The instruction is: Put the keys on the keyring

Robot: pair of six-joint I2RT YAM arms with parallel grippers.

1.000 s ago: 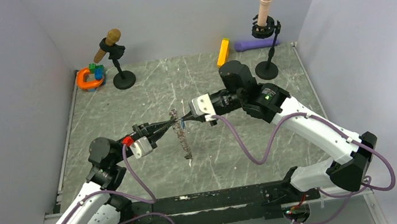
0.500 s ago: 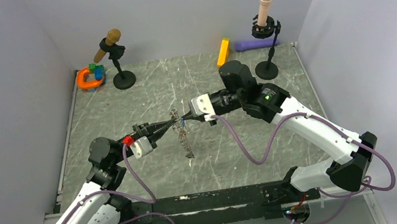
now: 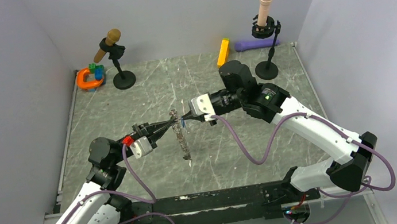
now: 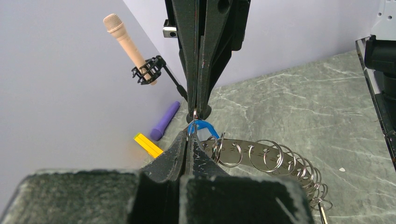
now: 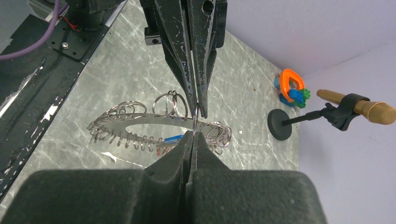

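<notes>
The grey keyring point(image 3: 181, 140) hangs in the air over mid-table between my two grippers, its rim fringed with small wire loops point(image 4: 261, 154) point(image 5: 133, 116). My left gripper point(image 3: 174, 124) point(image 4: 189, 134) is shut on one small loop at the ring's upper end. My right gripper point(image 3: 186, 118) point(image 5: 194, 132) meets it tip to tip and is shut on the same thin loop from the other side. A blue-headed key point(image 4: 204, 127) point(image 5: 173, 138) sits right at the pinch point. A bit of red point(image 5: 159, 149) shows lower among the loops.
At the back left are an orange C-shaped toy point(image 3: 87, 78) with coloured blocks and a microphone stand point(image 3: 124, 80). A yellow block point(image 3: 223, 52), a purple object point(image 3: 254, 44) and a second microphone stand point(image 3: 266, 70) are at the back right. Walls close three sides.
The hanging end of the keyring has swung very slightly to the left. Both grippers stay shut in the same place.
</notes>
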